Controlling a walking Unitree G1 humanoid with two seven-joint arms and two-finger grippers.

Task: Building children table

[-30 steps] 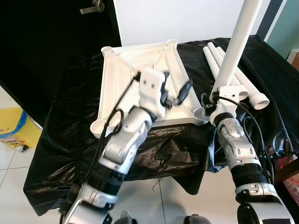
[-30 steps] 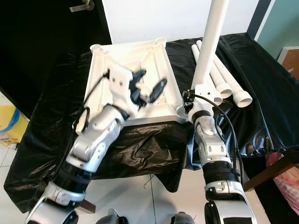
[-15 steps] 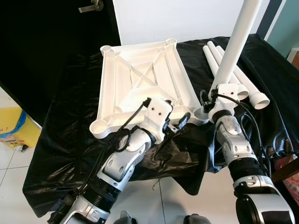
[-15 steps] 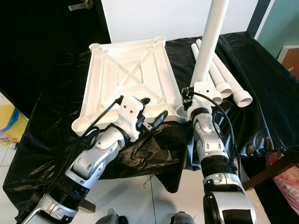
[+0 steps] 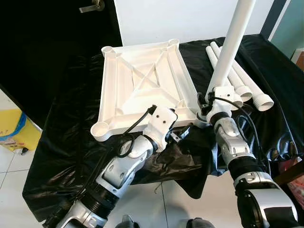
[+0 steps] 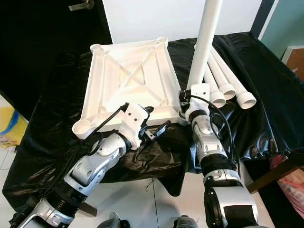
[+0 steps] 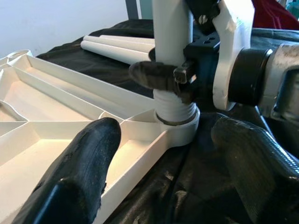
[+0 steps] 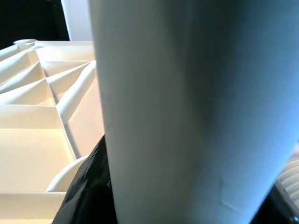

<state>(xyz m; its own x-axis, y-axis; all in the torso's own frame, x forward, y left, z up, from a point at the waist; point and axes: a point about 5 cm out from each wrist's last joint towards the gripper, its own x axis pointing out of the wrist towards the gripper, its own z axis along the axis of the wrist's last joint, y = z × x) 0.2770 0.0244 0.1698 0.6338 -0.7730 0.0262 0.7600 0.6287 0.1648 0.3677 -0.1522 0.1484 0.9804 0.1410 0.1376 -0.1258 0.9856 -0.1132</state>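
Left eye view: I see a dark door (image 5: 57, 42) at far left, a white wall (image 5: 190, 19) behind, pale floor tiles (image 5: 12, 166) below. Black sheeting (image 5: 71, 142) covers the work surface. The tabletop (image 5: 142, 80) lies upside down on it. My left gripper (image 5: 176, 134) hovers with fingers spread at its near edge. My right gripper (image 5: 207, 100) clamps an upright leg (image 5: 230, 45) seated in the near right corner socket (image 7: 180, 128). Spare legs (image 5: 247, 85) lie right.
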